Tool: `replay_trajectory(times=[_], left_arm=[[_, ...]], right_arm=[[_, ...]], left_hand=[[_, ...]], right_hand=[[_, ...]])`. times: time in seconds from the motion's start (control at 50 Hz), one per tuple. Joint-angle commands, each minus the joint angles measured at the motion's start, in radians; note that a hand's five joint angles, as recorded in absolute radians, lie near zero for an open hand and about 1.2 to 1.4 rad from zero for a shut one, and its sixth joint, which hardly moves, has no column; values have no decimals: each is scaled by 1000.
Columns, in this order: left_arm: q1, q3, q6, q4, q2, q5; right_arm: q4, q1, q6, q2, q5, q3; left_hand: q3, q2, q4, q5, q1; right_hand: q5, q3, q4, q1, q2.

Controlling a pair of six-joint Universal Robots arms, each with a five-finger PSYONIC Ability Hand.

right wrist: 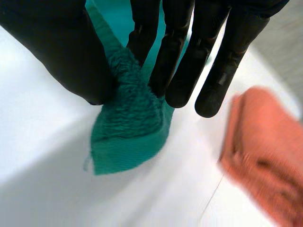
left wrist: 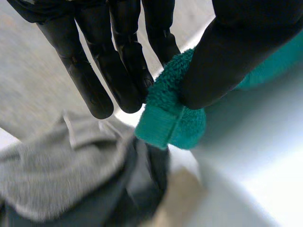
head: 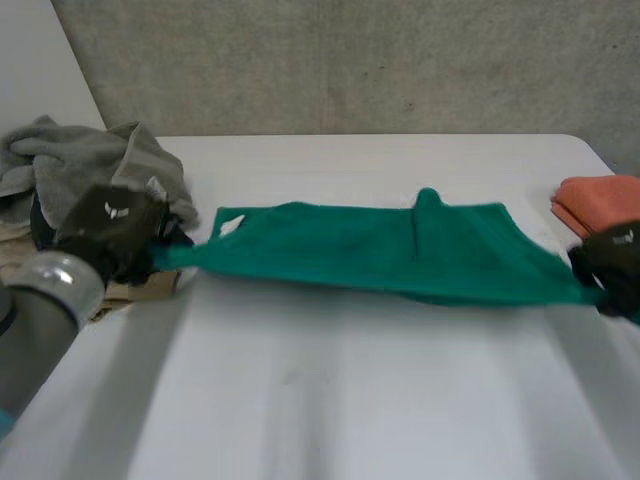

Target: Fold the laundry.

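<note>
Heads up, you've got the green towel strung out across the middle of the table, one end corner in each hand, and both grips look pretty thin to me. Your left hand has its corner pinched between the thumb and near-straight fingers, with just a small nub of terry poking out past them. Your right hand has the same deal, thumb against fingers with the corner hanging out below. If you pull the hands any further apart, I'd bet one corner pops free, and then that end flops and you're re-grabbing. The other thing is your neighbours. The left hand sits just beside the grey pile of unfolded stuff, so a sloppy swing on that side could snag it or drag it along. The folded orange cloth lies near the right hand, so a wide move there could knock it out of shape. There's also a little hump sticking up at the middle of the towel's far edge, and if you fold over that you'll probably bake in a crooked crease. Move both hands together, or the edges won't line up.
</note>
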Motion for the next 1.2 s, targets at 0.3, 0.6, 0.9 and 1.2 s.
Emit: replay_trajectory(times=[0.3,0.6,0.9,1.2], left_arm=[[-78,303,250,118,-384,-72],[-92,871,149,575,-444,-112],[-57,566,60,558,-533,-102],[-66,143,69,514,-485,-76]], right_arm=[[-31,125,-38,207,198,-204],[-820,227,250,148,214,-582],[-725,264,261,260,177,-372],[-454,252,212,343,168,-180]], left_hand=[[201,196,194,249,250],[201,196,194,249,250],[201,196,194,249,250],[201,196,194,249,250]], right_hand=[[244,212,207,338,215],[244,212,207,338,215],[244,212,207,338,215],[244,212,207,338,215]])
